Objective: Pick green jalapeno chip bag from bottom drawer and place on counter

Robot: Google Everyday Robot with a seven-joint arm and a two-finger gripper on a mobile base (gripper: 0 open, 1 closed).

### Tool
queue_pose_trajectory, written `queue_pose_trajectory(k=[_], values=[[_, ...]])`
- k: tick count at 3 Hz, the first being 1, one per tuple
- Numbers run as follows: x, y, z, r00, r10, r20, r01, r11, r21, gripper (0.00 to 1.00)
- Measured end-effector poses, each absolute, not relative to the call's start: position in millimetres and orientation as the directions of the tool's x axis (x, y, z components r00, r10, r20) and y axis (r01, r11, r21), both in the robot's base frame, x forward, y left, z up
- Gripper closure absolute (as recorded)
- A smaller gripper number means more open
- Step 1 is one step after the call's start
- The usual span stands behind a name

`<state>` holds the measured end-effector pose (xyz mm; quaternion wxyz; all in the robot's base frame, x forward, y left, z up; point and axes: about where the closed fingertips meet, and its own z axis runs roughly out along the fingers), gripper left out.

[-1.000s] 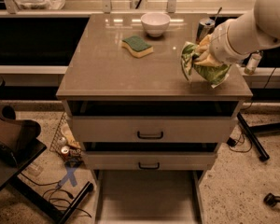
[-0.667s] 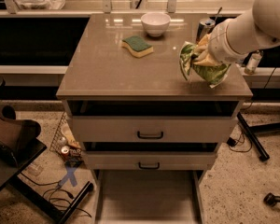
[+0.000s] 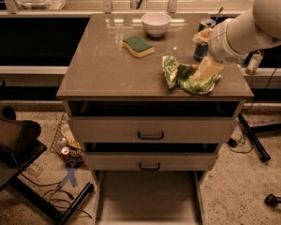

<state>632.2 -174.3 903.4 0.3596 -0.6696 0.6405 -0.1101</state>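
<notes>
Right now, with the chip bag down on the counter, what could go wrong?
The bag lies near the front edge of the counter with the gripper just above it. If it snags as the arm lifts, it might be dragged off. A can stands just behind the gripper and could be knocked over. The bottom drawer is open and could be bumped.

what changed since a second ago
The gripper has released the green jalapeno chip bag onto the counter; it now lies spread there with the gripper just above it. The gripper has let go. The sponge, bowl and open bottom drawer are unchanged.
</notes>
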Motion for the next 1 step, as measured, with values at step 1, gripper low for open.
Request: queue_pose_trajectory(k=[1], values=[[631.9, -173.5, 903.6, 0.157, -0.937, -0.313, -0.778, 0.078, -0.623, 0.0]])
